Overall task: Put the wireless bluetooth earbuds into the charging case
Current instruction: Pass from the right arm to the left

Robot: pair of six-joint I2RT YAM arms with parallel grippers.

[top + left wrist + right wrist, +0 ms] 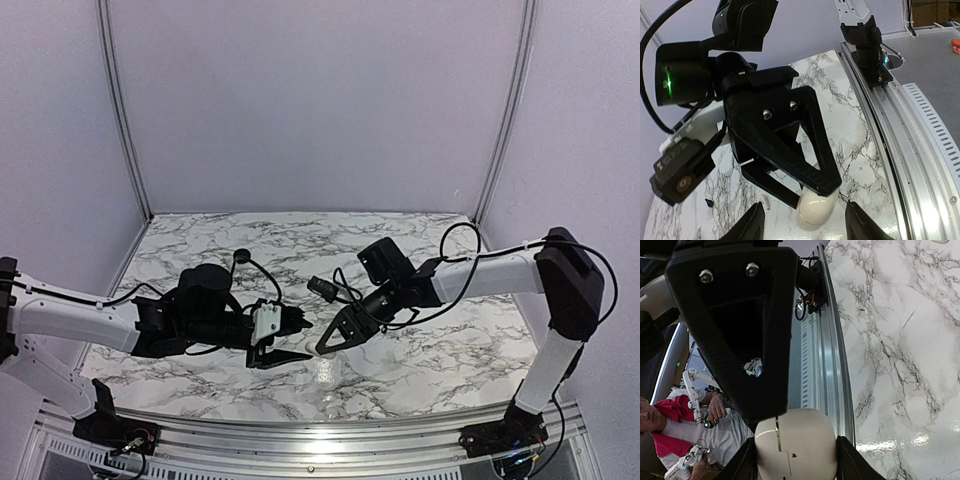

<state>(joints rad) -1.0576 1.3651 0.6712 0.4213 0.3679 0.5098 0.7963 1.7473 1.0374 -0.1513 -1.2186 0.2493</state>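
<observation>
Earbud (708, 202) — seemingly that tiny white piece — lies loose on the table (850, 130); the other is unseen; right gripper (812, 195) clamps the white case (816, 210); left gripper (806, 227) stands half-open astride it; insertion outstanding.

High rear view over the marble table (420, 370), two close opposed wrist views (charging case (816, 209) shared).

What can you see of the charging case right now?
The charging case is a smooth, glossy cream-white, egg-shaped shell, plastic by its look. A thin seam with a small step runs across it; the lid looks shut. The right gripper pinches it between both fingers, toward the table's front edge. It is held clear of the marble.
</observation>
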